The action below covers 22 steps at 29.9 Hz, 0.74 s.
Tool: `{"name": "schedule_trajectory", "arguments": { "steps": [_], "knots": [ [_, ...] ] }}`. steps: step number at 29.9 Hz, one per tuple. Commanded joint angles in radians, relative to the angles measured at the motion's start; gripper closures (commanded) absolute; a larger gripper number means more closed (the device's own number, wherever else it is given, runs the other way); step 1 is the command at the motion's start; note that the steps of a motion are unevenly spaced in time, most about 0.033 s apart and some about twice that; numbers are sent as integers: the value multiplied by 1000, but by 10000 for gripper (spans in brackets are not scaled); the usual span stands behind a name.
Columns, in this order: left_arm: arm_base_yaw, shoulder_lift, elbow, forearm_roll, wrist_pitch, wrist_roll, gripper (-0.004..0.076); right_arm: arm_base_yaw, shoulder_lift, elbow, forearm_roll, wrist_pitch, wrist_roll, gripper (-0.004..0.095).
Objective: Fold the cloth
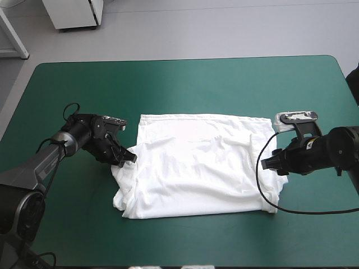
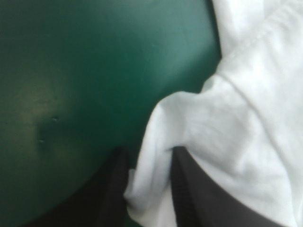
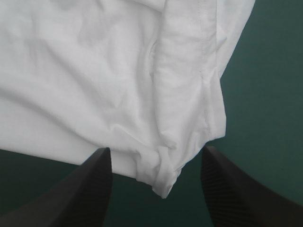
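The T-shirt (image 1: 196, 168) lies near the middle of the table (image 1: 185, 84), spread into a rough rectangle. It's flat along the far edge and rumpled at both near corners.

It looks light, thin and limp. I'd expect it to sag and drape from wherever it's lifted, to slide easily on the teal-green cover, and to slip free of a shallow pinch. The stitched hems and corners seem the safest places to grip, with a deep bite.

The left gripper (image 1: 130, 158) sits at the shirt's left edge. In its wrist view its black fingers (image 2: 113, 189) are nearly together, pinching a fold of white cloth. The right gripper (image 1: 269, 162) is at the right edge with its fingers partly open. A seamed corner lies between them, not yet taken.

Some things I can't make out. No sleeves or collar show, so I can't tell which end is which or how many layers are stacked. The cloth hides the left fingertips, so the number of layers caught there is unclear. The right fingers are well above the cloth and the table.
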Motion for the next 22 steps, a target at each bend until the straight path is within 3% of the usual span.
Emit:
{"name": "schedule_trajectory", "arguments": {
  "steps": [1,13,22],
  "knots": [
    [-8,-10,-7,-97,2,13,735,1,-19,-34,6,-21,-3,368],
    [-8,-192,-66,-207,148,42,734,1,-19,-34,6,-23,-3,368],
    [-25,-239,-126,-329,163,70,734,1,-19,-34,4,-29,-3,368]
  ]
}}
